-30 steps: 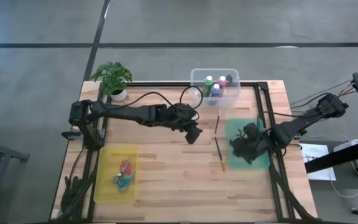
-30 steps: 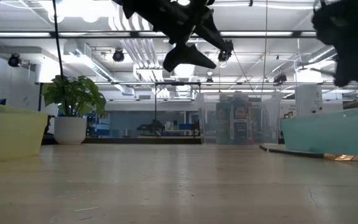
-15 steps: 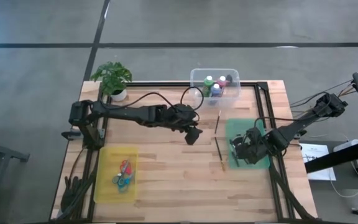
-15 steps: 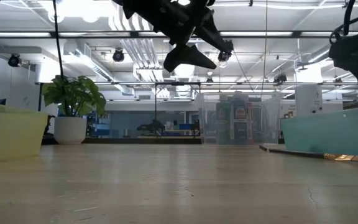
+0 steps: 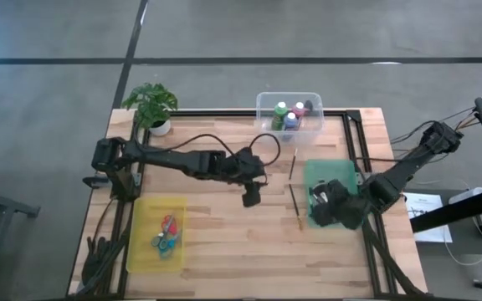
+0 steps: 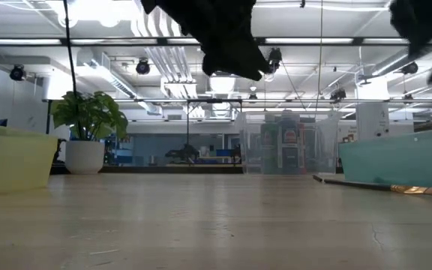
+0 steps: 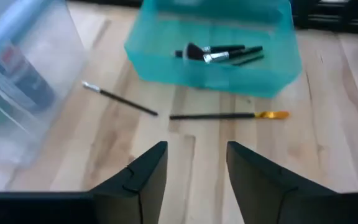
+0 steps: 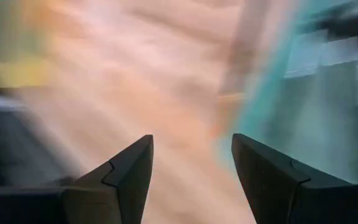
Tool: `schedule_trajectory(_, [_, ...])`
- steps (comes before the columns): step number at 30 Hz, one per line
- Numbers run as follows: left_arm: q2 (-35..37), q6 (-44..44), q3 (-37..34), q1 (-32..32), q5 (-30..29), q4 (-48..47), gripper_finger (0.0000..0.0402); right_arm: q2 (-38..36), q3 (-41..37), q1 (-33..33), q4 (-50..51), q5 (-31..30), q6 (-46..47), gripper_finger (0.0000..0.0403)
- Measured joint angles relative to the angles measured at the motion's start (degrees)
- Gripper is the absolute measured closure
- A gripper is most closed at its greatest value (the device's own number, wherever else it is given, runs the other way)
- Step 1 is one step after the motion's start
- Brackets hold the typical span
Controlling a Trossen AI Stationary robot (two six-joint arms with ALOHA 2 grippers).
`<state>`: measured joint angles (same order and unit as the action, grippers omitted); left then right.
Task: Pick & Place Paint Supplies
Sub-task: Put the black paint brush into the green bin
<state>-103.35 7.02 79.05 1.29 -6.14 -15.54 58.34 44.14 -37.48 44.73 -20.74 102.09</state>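
Note:
Two thin brushes lie flat on the wood between the arms. One is dark-handled [image 5: 293, 164] [image 7: 120, 99]; the other has a gold end [image 5: 295, 206] [image 7: 229, 116]. The teal tray [image 5: 348, 174] [image 7: 166, 53] holds a few brushes [image 7: 219, 53]. My left gripper [image 5: 251, 197] [image 7: 196, 149] hangs open above the table's middle, left of the loose brushes, with nothing between its fingers. My right gripper [image 5: 325, 209] [image 8: 191, 140] is open and empty over the teal tray's near left corner.
A clear bin [image 5: 289, 114] with paint bottles stands at the far edge. A yellow tray [image 5: 145, 238] with scissors [image 5: 166, 232] sits near left, and a potted plant [image 5: 151, 104] at the far left corner. A black frame [image 5: 354, 142] borders the table top.
My left gripper has moved toward the near edge and a little to the left. My right gripper has dipped toward the teal tray, risen again, and drifted toward the near edge. The two loose brushes have stayed where they were.

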Motion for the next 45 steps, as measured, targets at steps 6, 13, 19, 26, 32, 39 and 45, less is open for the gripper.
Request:
schedule_trajectory(6, [0.0, 2.5, 0.0, 0.1, -2.1, -5.2, 0.0233, 9.9, 2.9, -5.3, -14.3, -1.8, 9.2, 0.0186])
schedule_trajectory(13, [0.0, 2.5, 0.0, 0.2, -2.0, -14.8, 0.0233, 26.9, 17.5, -5.5, -2.0, 0.0, 19.1, 0.0186])
schedule_trajectory(19, [1.3, 1.3, -0.2, 0.3, -2.0, -24.4, 0.0233, 40.6, 32.4, -1.3, 15.7, 3.2, 20.3, 0.0186])
schedule_trajectory(26, [9.5, 0.3, -5.6, 0.0, -2.1, -23.8, 0.0233, 51.5, 38.5, 2.9, 20.2, 7.5, 19.5, 0.0186])
schedule_trajectory(32, [19.9, 4.4, -13.3, -0.7, -3.3, -21.0, 0.0233, 57.9, 41.2, 3.9, 24.4, 10.6, 19.4, 0.0186])
schedule_trajectory(39, [30.4, 12.5, -22.5, -0.9, -3.7, -19.6, 0.0233, 62.6, 44.8, 4.8, 29.3, 9.2, 20.8, 0.0186])
schedule_trajectory(45, [36.5, 18.7, -26.3, -1.0, -4.0, -19.0, 0.0233, 67.8, 48.6, 5.2, 30.4, 7.3, 21.6, 0.0186])
